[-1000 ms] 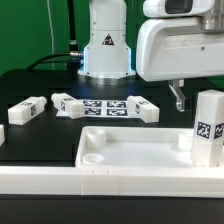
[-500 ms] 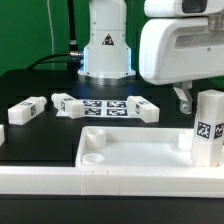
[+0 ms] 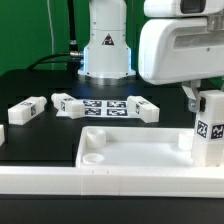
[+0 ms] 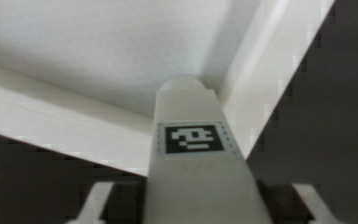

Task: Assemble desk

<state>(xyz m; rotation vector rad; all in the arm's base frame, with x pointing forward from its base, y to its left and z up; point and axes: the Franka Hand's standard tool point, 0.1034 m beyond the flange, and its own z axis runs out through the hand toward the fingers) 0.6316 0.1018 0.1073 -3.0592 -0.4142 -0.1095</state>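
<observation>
The exterior view is giving the whole scene: the slab (image 3: 135,152) of the desk is lying flat on the black table (image 3: 30,140), just behind the long low rail (image 3: 60,183). One leg (image 3: 207,125) is standing upright at the slab's end on the exterior view's right, just beside a round socket (image 3: 185,140). Whether it is sitting in anything, I cannot tell. Three more legs (image 3: 68,104) are lying on their sides behind the slab, around the marker board (image 3: 105,106), well apart from the upright one. The wrist view is showing little of this. It is showing only the claw (image 4: 195,198) from close, with the upright leg running between its two fingers (image 4: 108,200) and the slab's raised rim (image 4: 265,70) beyond. The leg is white and square in section, and a black-and-white tag (image 4: 194,138) is facing the camera. The fingers are sitting close on both sides and are pressing the leg. The slab's inner floor is lying open, and so is the dark table to the exterior view's left of its rim.
</observation>
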